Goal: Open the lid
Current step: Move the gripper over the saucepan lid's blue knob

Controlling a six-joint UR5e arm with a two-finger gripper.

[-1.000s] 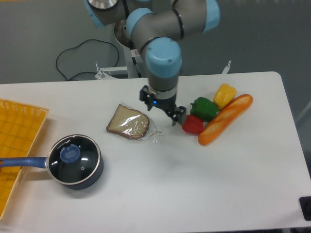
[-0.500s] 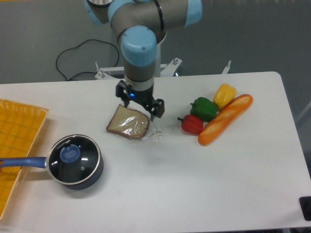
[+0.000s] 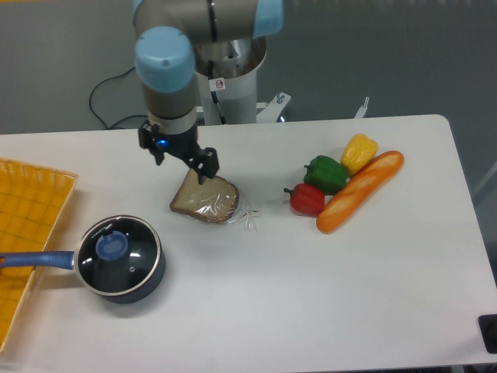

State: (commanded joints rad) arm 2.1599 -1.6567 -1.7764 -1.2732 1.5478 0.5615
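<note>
End effector: the end effector (image 3: 180,155) is hanging above the bench with its 2 fingers spread apart and nothing between them; 1 fingertip (image 3: 206,167) is showing over the upper edge of the wrapped bread, the other is sitting at about 10 o'clock from it, and a small blue light is glowing on the body just above.

Arm: the grey arm (image 3: 167,74) with pale blue joint caps is reaching down from 12 o'clock, at the back of the bench.

Lid: the lid (image 3: 117,255) is sitting closed on the saucepan at about 8 o'clock on the bench, its blue knob (image 3: 111,246) facing up, well apart from the end effector, which is standing at roughly 1 o'clock from it.

Saucepan: the dark blue saucepan (image 3: 152,273) is resting on the bench, its long blue handle (image 3: 36,260) pointing toward 9 o'clock and lying over the edge of the yellow basket.

Bread: the wrapped bread slice (image 3: 206,198) is lying flat near the bench's middle, at about 2 o'clock from the saucepan.

Vegetables: the red pepper (image 3: 307,199), green pepper (image 3: 325,172) and yellow pepper (image 3: 359,151) are clustering at 3 o'clock from the bread, beside the baguette (image 3: 359,191), which is lying diagonally.

Basket: the yellow basket (image 3: 27,225) is covering the bench's 9 o'clock edge.

Bench: the white bench (image 3: 311,303) is carrying all of these things.
</note>
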